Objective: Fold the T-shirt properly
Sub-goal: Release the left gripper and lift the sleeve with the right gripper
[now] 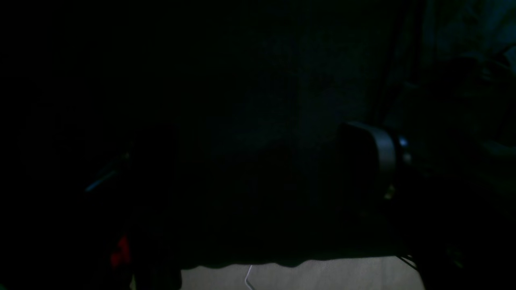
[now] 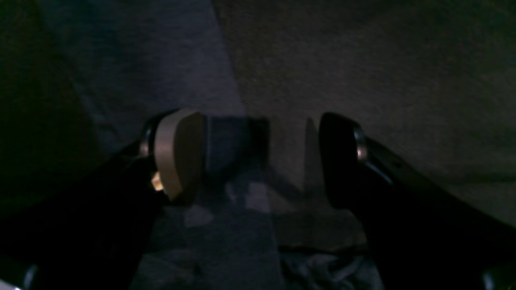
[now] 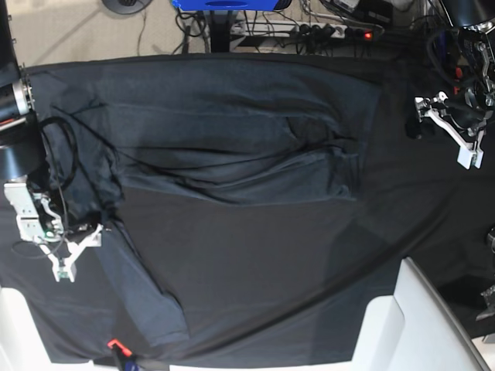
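Base view: T-shirt (image 3: 232, 147) spread wrinkled across black tablecloth (image 3: 309, 294). Right claw (image 2: 258, 161) gaping just above grey knit, gripping nothing. Left claw (image 3: 448, 131) wide open, well clear.

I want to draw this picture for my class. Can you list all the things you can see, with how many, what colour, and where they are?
T-shirt: one, dark charcoal grey, wrinkly, spread across the far half of the table, with a strip running down toward the near left in the base view.
Tablecloth: one, black, smooth, covering the table under the shirt.
Power strip: one, light coloured, on the floor beyond the table, among cables.
White panels: white, standing at the near left and near right corners.
Left gripper: one, white fingers, open, on the right of the base view, off the shirt.
Right gripper: one, white fingers, jaws apart, at the shirt's left edge, holding nothing.
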Robot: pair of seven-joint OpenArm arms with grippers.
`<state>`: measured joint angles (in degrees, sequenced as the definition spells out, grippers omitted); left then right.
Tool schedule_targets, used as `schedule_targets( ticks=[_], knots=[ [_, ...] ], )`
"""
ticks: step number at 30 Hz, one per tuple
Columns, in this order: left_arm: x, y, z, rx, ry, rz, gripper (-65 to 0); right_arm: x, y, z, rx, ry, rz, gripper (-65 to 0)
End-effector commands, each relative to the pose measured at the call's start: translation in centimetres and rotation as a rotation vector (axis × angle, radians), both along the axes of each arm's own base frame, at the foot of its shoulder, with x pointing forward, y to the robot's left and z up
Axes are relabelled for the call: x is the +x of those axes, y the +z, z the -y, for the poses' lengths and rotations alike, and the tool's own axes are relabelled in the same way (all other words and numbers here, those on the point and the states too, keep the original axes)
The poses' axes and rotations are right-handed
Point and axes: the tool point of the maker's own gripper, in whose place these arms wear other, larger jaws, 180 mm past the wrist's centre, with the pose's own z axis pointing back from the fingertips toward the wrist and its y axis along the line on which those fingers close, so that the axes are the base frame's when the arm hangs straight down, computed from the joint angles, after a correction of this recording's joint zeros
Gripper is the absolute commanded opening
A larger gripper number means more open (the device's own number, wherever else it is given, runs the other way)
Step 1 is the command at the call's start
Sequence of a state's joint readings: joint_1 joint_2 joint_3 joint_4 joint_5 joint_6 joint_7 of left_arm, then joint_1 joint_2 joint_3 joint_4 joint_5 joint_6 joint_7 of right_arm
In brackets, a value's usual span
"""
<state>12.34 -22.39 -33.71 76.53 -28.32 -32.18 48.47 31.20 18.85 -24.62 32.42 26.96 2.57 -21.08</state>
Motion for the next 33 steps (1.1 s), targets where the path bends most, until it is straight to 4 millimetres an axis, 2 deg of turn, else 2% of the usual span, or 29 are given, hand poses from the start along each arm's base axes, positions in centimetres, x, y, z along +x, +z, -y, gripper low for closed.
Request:
schedule_targets(
  ticks=[1, 8, 10, 12, 16, 19, 22, 24, 26, 29, 33],
  knots=[
    [0.9, 1.3, -0.9, 0.021, -0.001, 0.042, -7.1, 2.0, 2.0, 0.3, -0.001, 0.002, 0.062, -22.4],
    [0.6, 1.3, -1.1, 0.025, -0.001, 0.035, -7.1, 0.5, 0.5, 0.2, 0.002, 0.009, 0.065, -22.7],
    [0.6, 1.3, -1.1, 0.025, -0.001, 0.035, -7.1, 0.3, 0.2, 0.1, 0.003, 0.009, 0.06, -26.0],
    [0.6, 1.2, -1.1, 0.025, -0.003, 0.035, -7.1, -0.1, -0.1, 0.1, 0.006, 0.006, 0.053, -35.0],
    [0.6, 1.2, -1.0, 0.025, -0.004, 0.032, -7.1, -0.1, -0.1, 0.1, 0.003, 0.009, 0.048, -65.0],
    [0.6, 1.2, -1.0, 0.026, -0.007, 0.033, -7.1, 0.6, 0.8, 0.0, 0.006, 0.017, 0.078, -64.7],
    [0.6, 1.2, -0.8, 0.026, -0.011, 0.032, -7.1, 1.1, 2.8, -1.2, 0.008, 0.065, 0.13, -65.0],
    [0.6, 1.2, -0.9, 0.026, -0.01, 0.031, -7.1, 0.8, 4.3, -2.8, 0.019, 0.117, 0.134, -65.0],
    [0.7, 1.2, -1.0, 0.027, -0.01, 0.032, -7.1, -0.3, 5.5, -4.5, 0.032, 0.137, 0.114, -65.0],
    [0.8, 1.4, -1.0, 0.031, -0.013, 0.035, -7.1, -2.7, 6.6, -5.5, 0.072, 0.084, 0.075, -65.0],
    [0.9, 1.5, -1.1, 0.032, -0.013, 0.037, -7.1, -6.2, 8.3, -8.7, 0.154, 0.103, 0.062, -65.0]
  ],
)
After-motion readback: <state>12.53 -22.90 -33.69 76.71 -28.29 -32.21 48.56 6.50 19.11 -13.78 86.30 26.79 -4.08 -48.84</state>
